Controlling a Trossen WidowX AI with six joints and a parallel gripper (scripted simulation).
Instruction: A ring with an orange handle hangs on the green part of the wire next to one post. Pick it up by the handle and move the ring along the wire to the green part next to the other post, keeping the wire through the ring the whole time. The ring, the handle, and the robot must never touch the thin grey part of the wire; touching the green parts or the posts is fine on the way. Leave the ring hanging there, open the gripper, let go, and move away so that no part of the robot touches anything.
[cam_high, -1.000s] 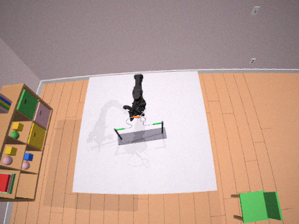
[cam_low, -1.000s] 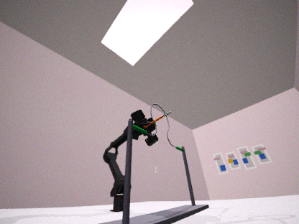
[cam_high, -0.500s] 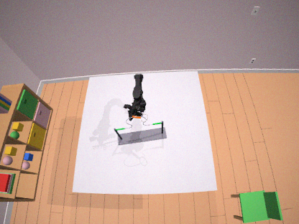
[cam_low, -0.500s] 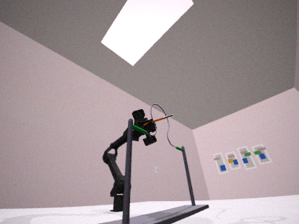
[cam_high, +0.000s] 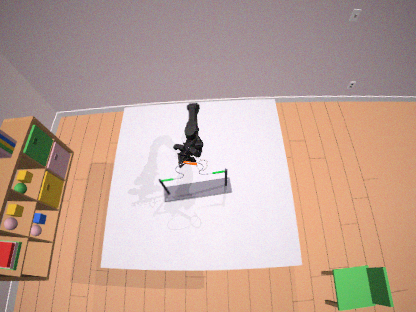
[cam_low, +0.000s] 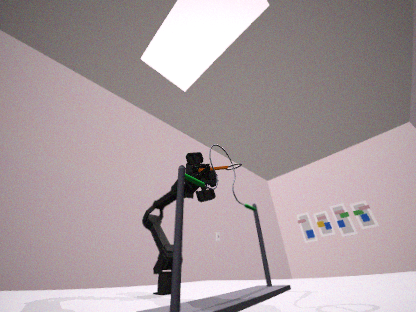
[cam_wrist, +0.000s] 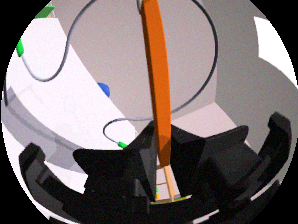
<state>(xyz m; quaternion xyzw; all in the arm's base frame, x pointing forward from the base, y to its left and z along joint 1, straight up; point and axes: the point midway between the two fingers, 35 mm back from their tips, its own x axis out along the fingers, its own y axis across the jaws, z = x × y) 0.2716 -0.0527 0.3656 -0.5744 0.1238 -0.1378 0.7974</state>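
My gripper (cam_high: 185, 161) (cam_low: 203, 170) (cam_wrist: 156, 123) is shut on the orange handle (cam_high: 190, 163) (cam_low: 221, 168) (cam_wrist: 158, 75), high beside the wire's middle. In the exterior view the handle points nearly level away from the fingers. The thin ring (cam_low: 241, 165) at its far end looks nearly edge-on, and the grey wire (cam_wrist: 217, 50) appears to run through it. The ring lies mostly beyond the top of the wrist view; whether it touches the wire cannot be told. Green parts (cam_high: 167, 180) (cam_high: 219, 172) (cam_low: 195, 180) (cam_low: 250, 206) sit beside both posts.
The two posts (cam_high: 226, 177) (cam_low: 177, 240) (cam_low: 262, 245) stand on a dark base (cam_high: 197, 191). In the exterior view the arm reaches up behind the near post and near green part. A shelf (cam_high: 61, 172) and a green chair (cam_high: 352, 287) stand far off.
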